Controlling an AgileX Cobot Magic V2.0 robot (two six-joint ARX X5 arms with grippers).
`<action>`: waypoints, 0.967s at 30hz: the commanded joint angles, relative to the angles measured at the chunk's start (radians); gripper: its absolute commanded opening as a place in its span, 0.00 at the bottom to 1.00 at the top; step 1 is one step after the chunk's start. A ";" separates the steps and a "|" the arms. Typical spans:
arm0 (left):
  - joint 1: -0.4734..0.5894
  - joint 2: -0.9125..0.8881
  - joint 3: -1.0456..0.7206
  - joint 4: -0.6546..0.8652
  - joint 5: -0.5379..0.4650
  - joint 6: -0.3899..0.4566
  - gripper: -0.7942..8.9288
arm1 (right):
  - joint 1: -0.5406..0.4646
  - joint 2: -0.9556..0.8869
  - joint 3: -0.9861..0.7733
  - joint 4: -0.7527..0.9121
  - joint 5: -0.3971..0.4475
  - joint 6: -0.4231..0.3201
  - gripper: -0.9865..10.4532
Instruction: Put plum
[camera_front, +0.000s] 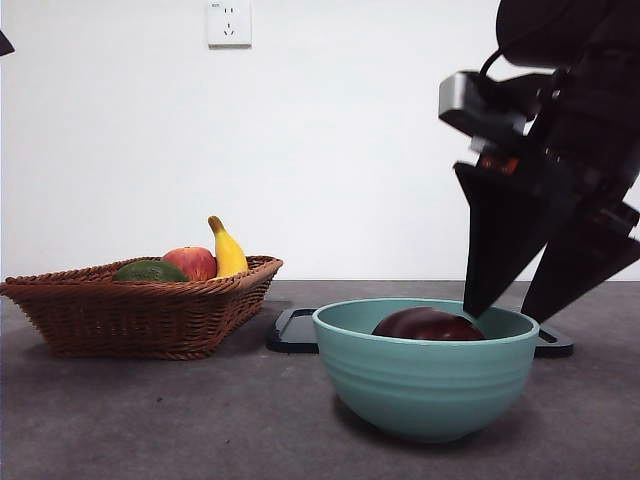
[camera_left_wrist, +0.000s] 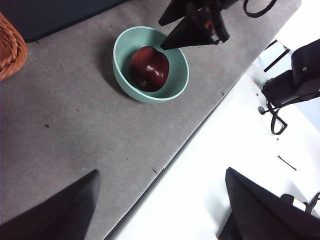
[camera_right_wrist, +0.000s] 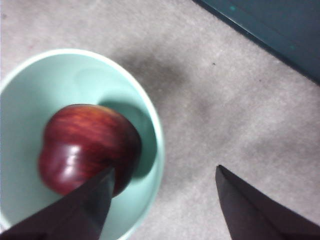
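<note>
Front view: the plum (camera_front: 428, 324) is seen lying inside the teal bowl (camera_front: 425, 385), its dark maroon top just showing above the rim. The right gripper (camera_front: 510, 312) is held above the bowl's far side, jaws spread apart and holding nothing; one jaw tip points down just inside the rim, the other stands outside it. In the right wrist view the plum (camera_right_wrist: 87, 147) is seen free of both jaws, resting on the bowl's floor (camera_right_wrist: 30, 125). The left gripper (camera_left_wrist: 160, 210) is kept well away from the bowl, over the table edge, jaws wide and empty. A wicker basket (camera_front: 140, 310) beside the bowl is noted, holding a red apple (camera_front: 190, 263), a banana (camera_front: 227, 250) and a green fruit (camera_front: 150, 271). The placing is judged done; the right gripper is now closing on the bowl's rim
</note>
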 joint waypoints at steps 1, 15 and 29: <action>-0.005 0.005 0.009 0.005 0.009 0.019 0.50 | 0.007 0.047 0.001 0.013 0.014 0.017 0.33; -0.005 0.005 0.009 0.007 0.009 0.020 0.50 | 0.026 0.081 0.003 0.054 0.016 0.027 0.09; -0.005 0.005 0.009 0.012 0.009 0.020 0.50 | 0.023 0.044 0.180 -0.078 -0.003 0.058 0.09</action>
